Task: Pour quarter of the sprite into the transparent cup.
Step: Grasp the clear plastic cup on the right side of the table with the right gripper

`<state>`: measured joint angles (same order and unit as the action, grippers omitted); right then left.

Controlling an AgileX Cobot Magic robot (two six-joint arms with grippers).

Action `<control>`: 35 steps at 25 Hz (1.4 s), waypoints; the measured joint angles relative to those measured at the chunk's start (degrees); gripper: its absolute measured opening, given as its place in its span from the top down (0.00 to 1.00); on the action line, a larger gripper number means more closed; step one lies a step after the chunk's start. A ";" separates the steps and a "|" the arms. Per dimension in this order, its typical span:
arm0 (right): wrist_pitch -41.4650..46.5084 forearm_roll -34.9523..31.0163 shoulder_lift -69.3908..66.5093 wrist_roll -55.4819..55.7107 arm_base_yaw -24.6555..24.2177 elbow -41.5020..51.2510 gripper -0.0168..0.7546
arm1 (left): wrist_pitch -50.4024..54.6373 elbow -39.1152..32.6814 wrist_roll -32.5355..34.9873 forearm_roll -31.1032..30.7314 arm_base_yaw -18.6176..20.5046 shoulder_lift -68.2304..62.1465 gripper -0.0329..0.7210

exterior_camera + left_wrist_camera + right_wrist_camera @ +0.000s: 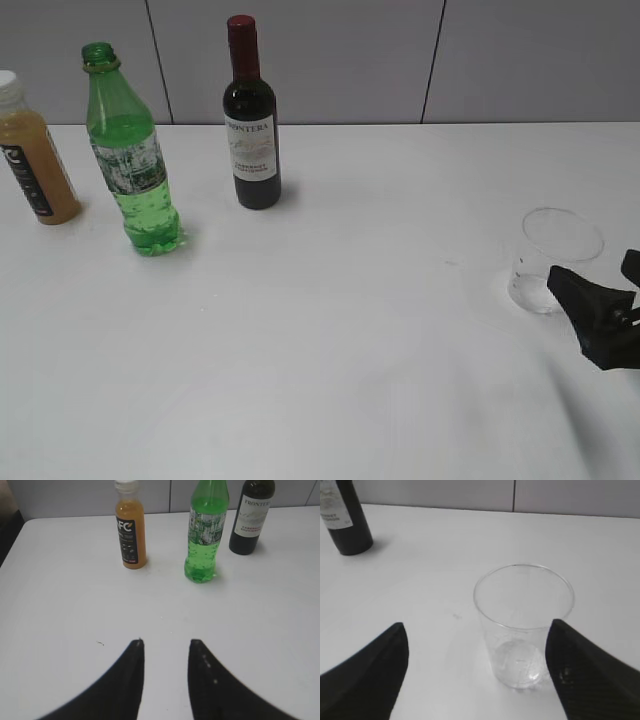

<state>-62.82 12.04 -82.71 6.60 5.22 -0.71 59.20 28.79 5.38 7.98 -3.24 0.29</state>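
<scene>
The sprite, a green capless bottle with a whitish label, stands upright at the left of the white table; it also shows in the left wrist view. The transparent cup stands upright and empty at the right; it also shows in the right wrist view. My right gripper is open, with the cup just ahead and next to its right finger; in the exterior view it sits just right of the cup. My left gripper is open and empty, well short of the sprite.
A dark wine bottle with a red top stands right of the sprite. An orange juice bottle with a white cap stands at the far left. A grey panelled wall runs behind the table.
</scene>
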 joint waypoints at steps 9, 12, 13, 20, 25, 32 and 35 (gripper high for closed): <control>-6.20 -5.84 -11.60 -4.37 0.00 0.86 0.12 | 0.00 0.00 0.00 0.00 0.00 0.00 0.64; -6.22 -6.50 -15.57 -4.49 0.00 0.86 0.12 | 0.00 0.00 0.00 0.00 0.00 0.00 0.64; -6.22 -6.92 -16.64 -4.49 0.00 0.86 0.12 | 0.00 0.00 0.00 0.00 0.00 0.00 0.64; -6.27 -6.59 -22.01 -4.55 0.00 -3.23 0.12 | 0.00 0.00 0.00 0.00 0.00 0.00 0.64; -6.46 -5.84 -25.71 -4.16 0.00 -6.49 0.09 | 0.00 0.00 0.00 0.00 0.00 0.00 0.64; -6.49 -6.24 -30.24 -4.07 0.00 -10.08 0.08 | 0.00 0.00 0.00 0.00 0.00 0.00 0.64; -6.64 -6.26 -31.35 -4.00 0.00 -11.90 0.08 | 0.00 0.00 0.00 0.00 0.00 0.00 0.64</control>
<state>-69.46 5.77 -114.06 2.59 5.22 -12.61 59.20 28.79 5.38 7.98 -3.24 0.29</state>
